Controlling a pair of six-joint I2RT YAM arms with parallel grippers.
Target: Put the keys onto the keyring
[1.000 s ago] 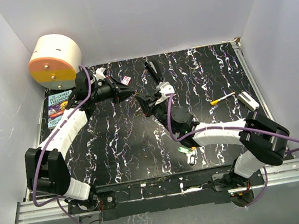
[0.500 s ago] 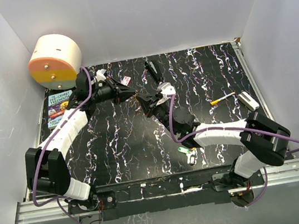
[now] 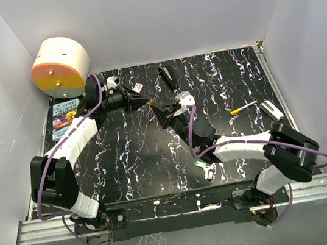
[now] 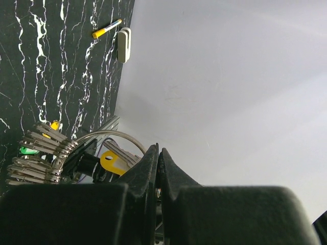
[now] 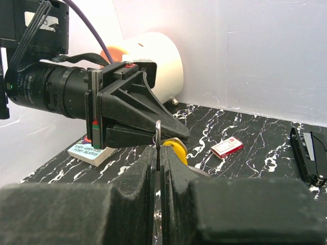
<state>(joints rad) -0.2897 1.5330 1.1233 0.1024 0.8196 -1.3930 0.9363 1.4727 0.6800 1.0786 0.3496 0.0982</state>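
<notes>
My right gripper (image 3: 156, 109) (image 5: 159, 152) is shut on the keyring (image 5: 158, 131), a thin silver wire standing up between its jaws. In the left wrist view the ring (image 4: 110, 135) carries a bunch of grey keys (image 4: 37, 155). My left gripper (image 3: 144, 102) (image 4: 159, 152) is shut and meets the right gripper tip to tip. It holds the yellow-orange key (image 4: 110, 161) (image 5: 177, 149) against the ring. The green key (image 3: 200, 164) and the white key (image 3: 209, 173) lie on the table by the right forearm.
A red-and-white box (image 3: 138, 87) and a black stick (image 3: 166, 76) lie behind the grippers. A yellow marker (image 3: 242, 108) and a white piece (image 3: 270, 109) lie at the right. A book (image 3: 64, 117) and a cream-and-orange cylinder (image 3: 60, 67) are at the back left.
My left gripper has barely moved and is still at the right gripper. The right gripper has shifted slightly. The loose keys have not moved.
</notes>
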